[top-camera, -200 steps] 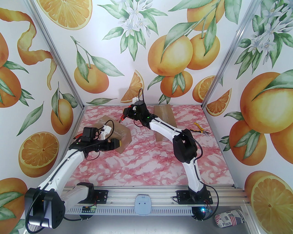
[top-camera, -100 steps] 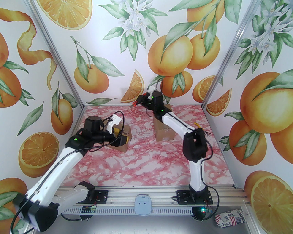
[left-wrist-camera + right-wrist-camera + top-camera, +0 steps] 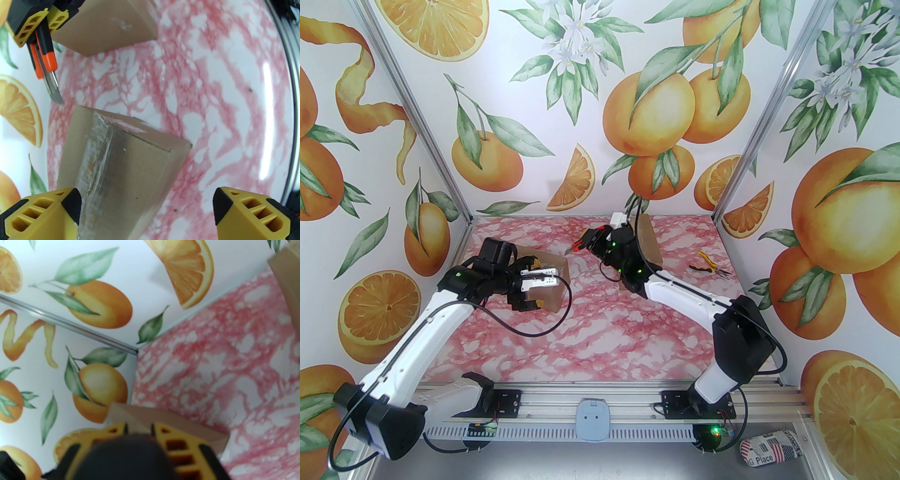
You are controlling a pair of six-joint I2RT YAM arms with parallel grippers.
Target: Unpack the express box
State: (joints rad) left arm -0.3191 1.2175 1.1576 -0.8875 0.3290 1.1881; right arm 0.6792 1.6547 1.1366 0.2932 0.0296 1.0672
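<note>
Fingers point(image 3: 44, 218) of left gripper point(image 3: 146, 201) spread wide, straddling the taped express box point(image 3: 121, 164), gripping nothing. Box sits near the table's point(image 3: 600, 337) left edge. Right gripper point(image 3: 589, 240), clamped on utility knife point(image 3: 48, 70), has dropped from up by the back wall. The blade tip is now just off the box's far corner, so the cut looks imminent. Second box point(image 3: 650, 234) and pliers point(image 3: 707, 267) lie toward the back-right corner, out of the way.

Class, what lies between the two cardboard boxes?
In the top view, the right gripper, shut on a utility knife, hangs above bare table between the taped box and the far box.
</note>
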